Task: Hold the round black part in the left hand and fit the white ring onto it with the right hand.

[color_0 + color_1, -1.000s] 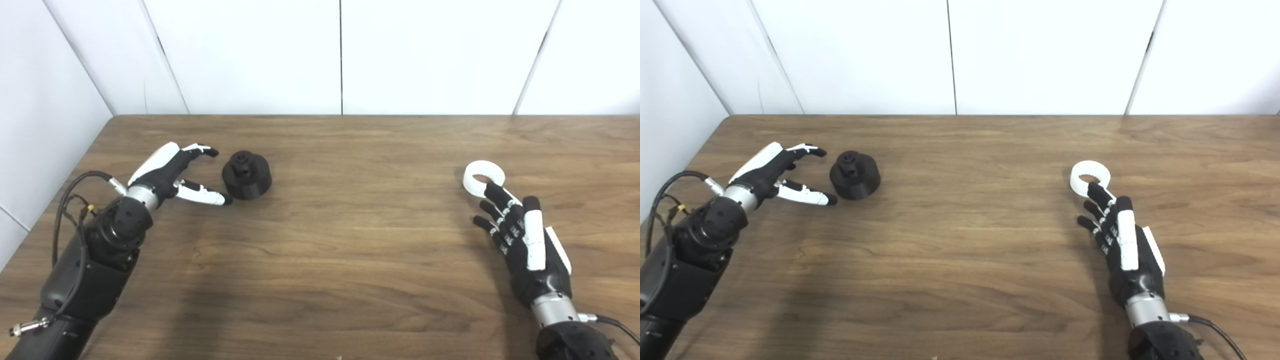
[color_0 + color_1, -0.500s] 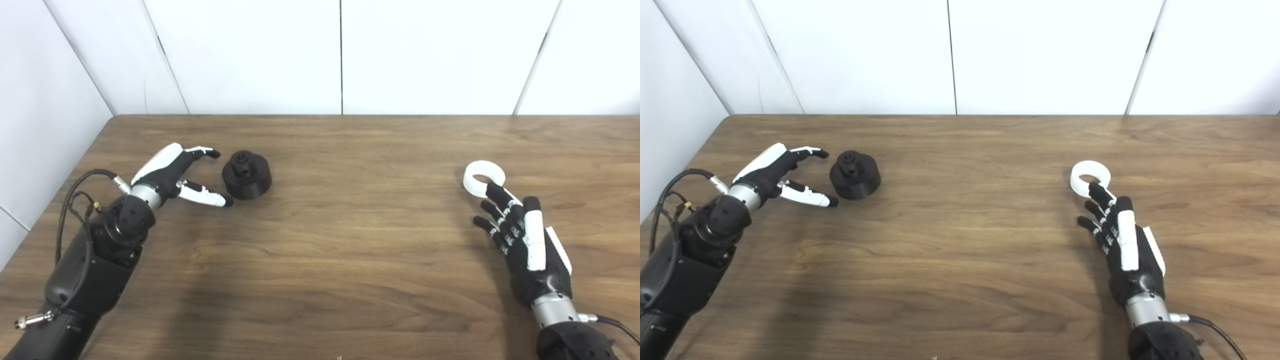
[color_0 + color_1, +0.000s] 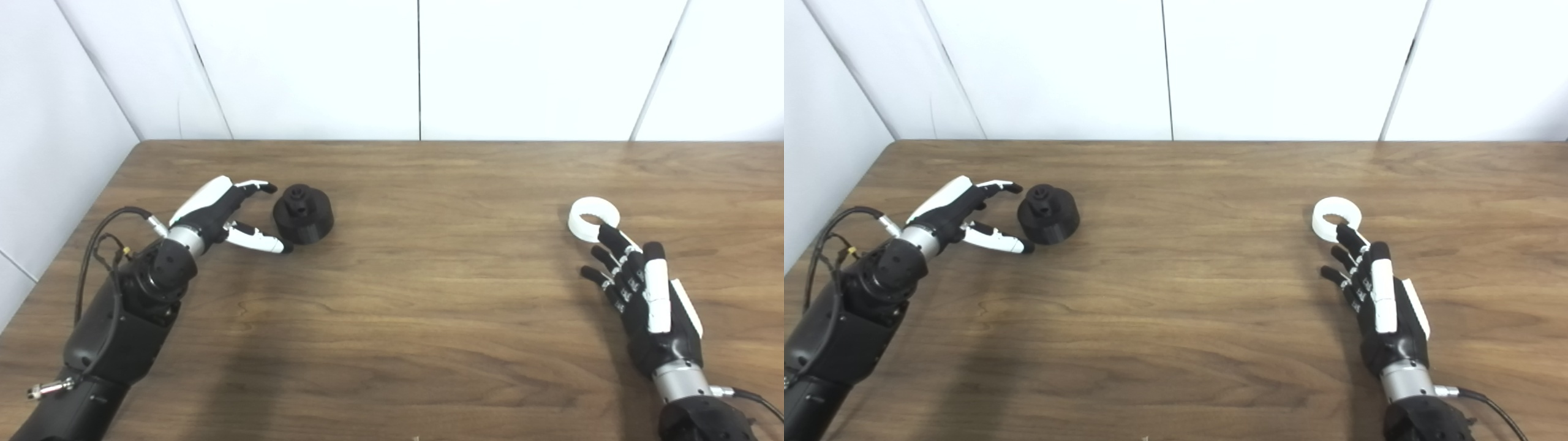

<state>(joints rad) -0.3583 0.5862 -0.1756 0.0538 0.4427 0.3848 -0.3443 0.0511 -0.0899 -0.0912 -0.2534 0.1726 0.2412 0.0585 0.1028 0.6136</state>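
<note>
The round black part [image 3: 303,213] sits on the brown wooden surface [image 3: 429,294], far left, with a small knob on top. The left hand [image 3: 223,211] is just beside it, fingers apart, holding nothing. The white ring [image 3: 593,218] lies flat at the right. The right hand [image 3: 643,294], fingers spread, has one fingertip at the ring's near edge.

Brown wood-grain table [image 3: 429,294], white panelled wall [image 3: 306,67] behind, dark vertical seams between panels
</note>
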